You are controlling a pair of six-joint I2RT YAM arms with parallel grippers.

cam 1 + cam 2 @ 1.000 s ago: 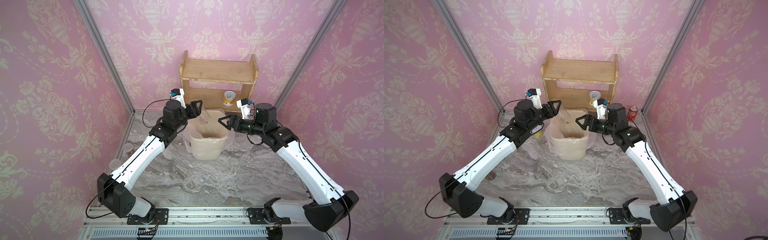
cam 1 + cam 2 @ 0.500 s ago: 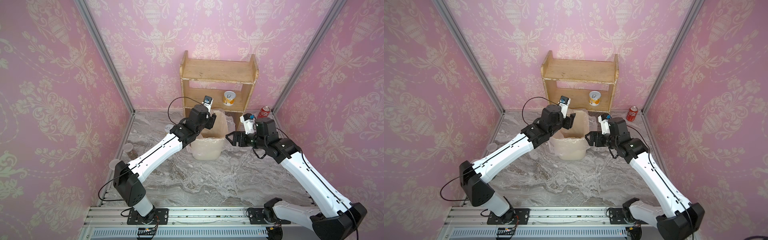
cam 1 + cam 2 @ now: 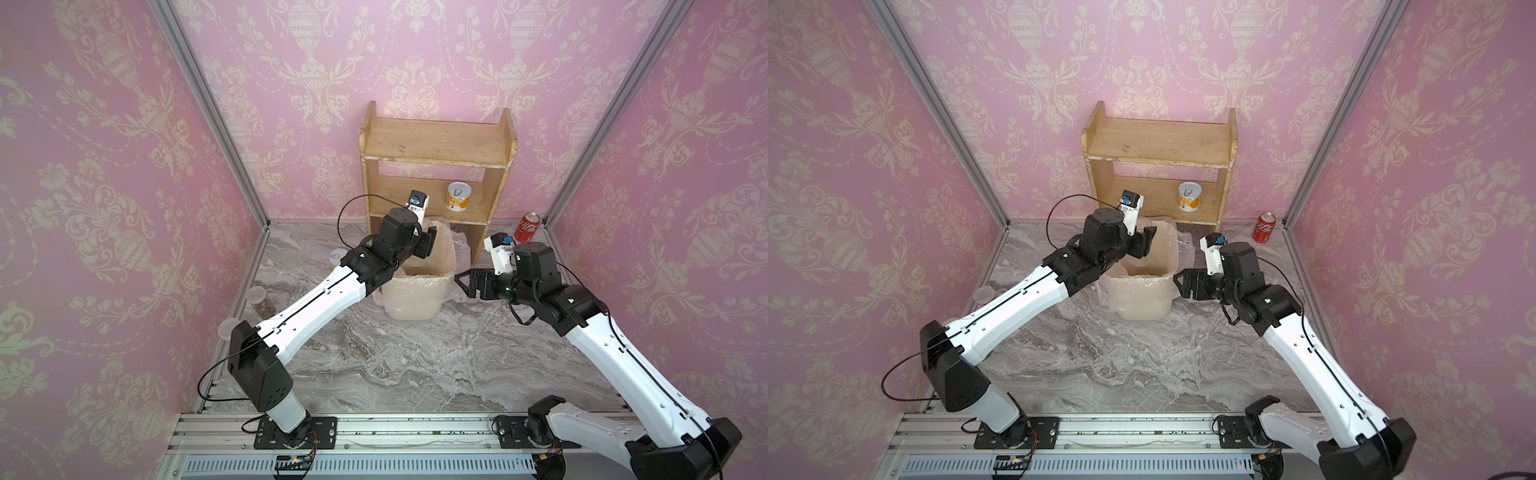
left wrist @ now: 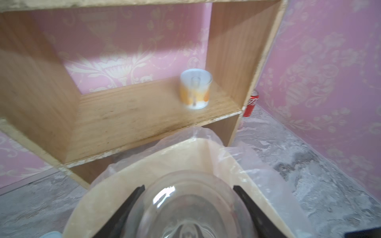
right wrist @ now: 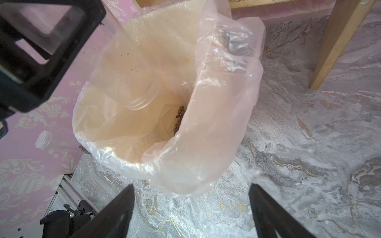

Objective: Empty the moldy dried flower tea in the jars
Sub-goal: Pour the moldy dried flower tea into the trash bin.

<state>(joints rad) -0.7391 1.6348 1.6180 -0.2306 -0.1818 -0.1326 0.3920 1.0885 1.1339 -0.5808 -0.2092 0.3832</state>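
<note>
the left hand (image 4: pixel 188 187) is partly closed around a clear jar (image 5: pixel 137 90), its fingers (image 4: pixel 127 206) pressing on both sides, and holds it tipped mouth-down inside the bin (image 3: pixel 411 305). the jar looks empty through its side, and some dried flower tea (image 5: pixel 179 117) lies low in the bin. to do this step well, hold the mouth low inside the bag (image 5: pixel 206 144), tilt fully and give a small shake so no buds cling, without squeezing the thin jar harder or snagging the loose plastic. the right hand (image 3: pixel 465 284) hovers wide open just beside the bin, holding nothing. another jar (image 3: pixel 262 300), lidded with tea inside, stands on the bench (image 3: pixel 415 365) well apart from the bin, so more emptying seems due.
</note>
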